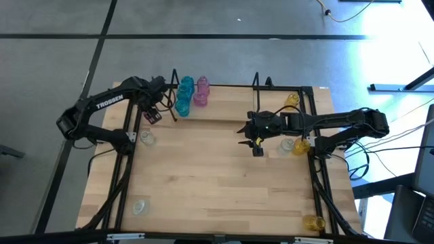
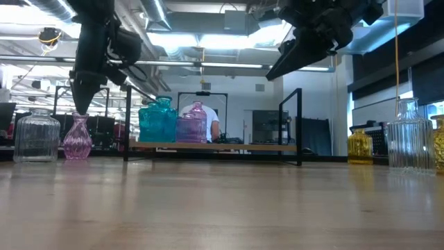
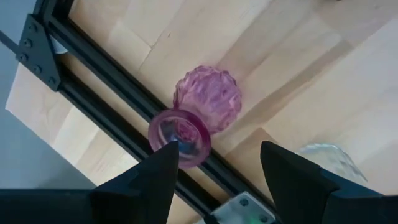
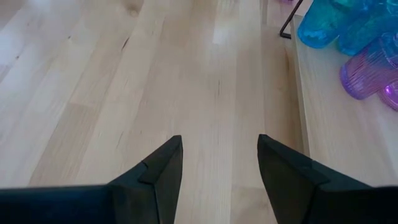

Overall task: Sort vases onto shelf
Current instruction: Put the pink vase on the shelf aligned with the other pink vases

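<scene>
A small pink bumpy vase (image 3: 208, 99) stands upright on the table by its left edge, beside the shelf's left end. My left gripper (image 3: 219, 146) hangs open just above it, pointing steeply down, one finger (image 3: 155, 174) over the vase's mouth (image 3: 180, 135), clear of the glass in the low view (image 2: 78, 135). The shelf (image 1: 237, 112) at the table's far side carries teal vases (image 1: 184, 96) and two pink ones. My right gripper (image 1: 256, 144) waits open above the table's middle right, with nothing between its fingers (image 4: 219, 140).
Loose vases stand on the table: a clear one (image 1: 146, 137) near the pink vase, a clear one (image 1: 139, 205) at the near left, a clear (image 1: 288, 144) and a yellow (image 1: 302, 146) by the right arm, another yellow one to the right of the shelf, and a yellow one (image 1: 312, 221) at the near right.
</scene>
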Tool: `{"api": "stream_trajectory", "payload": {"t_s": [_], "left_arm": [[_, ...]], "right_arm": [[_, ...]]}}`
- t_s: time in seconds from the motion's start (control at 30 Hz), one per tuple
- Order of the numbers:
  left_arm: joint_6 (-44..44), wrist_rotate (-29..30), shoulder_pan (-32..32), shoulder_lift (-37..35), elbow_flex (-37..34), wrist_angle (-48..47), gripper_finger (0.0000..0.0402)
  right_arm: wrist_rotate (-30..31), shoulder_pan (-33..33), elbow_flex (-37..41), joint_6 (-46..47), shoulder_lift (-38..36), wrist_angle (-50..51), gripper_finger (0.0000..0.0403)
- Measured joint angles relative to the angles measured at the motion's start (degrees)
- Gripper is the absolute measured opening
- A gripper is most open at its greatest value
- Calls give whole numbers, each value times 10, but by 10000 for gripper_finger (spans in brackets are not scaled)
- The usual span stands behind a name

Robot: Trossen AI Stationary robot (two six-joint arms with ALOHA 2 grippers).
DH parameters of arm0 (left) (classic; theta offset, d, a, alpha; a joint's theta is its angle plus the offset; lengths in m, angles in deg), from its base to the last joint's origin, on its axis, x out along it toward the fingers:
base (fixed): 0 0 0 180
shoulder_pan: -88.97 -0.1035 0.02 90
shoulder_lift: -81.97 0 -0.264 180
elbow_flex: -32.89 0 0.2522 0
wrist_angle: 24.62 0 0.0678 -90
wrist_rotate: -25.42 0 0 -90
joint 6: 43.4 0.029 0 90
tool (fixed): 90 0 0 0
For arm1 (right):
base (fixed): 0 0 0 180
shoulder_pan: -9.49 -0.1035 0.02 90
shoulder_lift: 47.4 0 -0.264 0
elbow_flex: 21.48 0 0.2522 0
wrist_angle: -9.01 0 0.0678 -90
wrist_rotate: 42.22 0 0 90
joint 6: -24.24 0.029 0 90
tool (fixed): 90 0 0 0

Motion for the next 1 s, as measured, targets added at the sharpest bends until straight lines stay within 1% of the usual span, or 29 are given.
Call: {"api": "stream_trajectory", "payload": {"t_s": [0.2,0.37,0.5,0.63,1.0], "left_arm": [[12,-4,-13,0,-22,28,221],[24,-40,-25,0,-38,43,221],[33,-45,-27,0,-39,49,206],[40,-60,-27,0,-39,49,168],[57,-49,-25,0,-39,49,35]], "right_arm": [[0,0,0,0,0,-8,191],[0,0,0,0,0,-10,191],[0,0,0,-1,0,-9,191],[0,0,0,-1,0,-9,191],[0,0,0,-4,0,-9,191]]}}
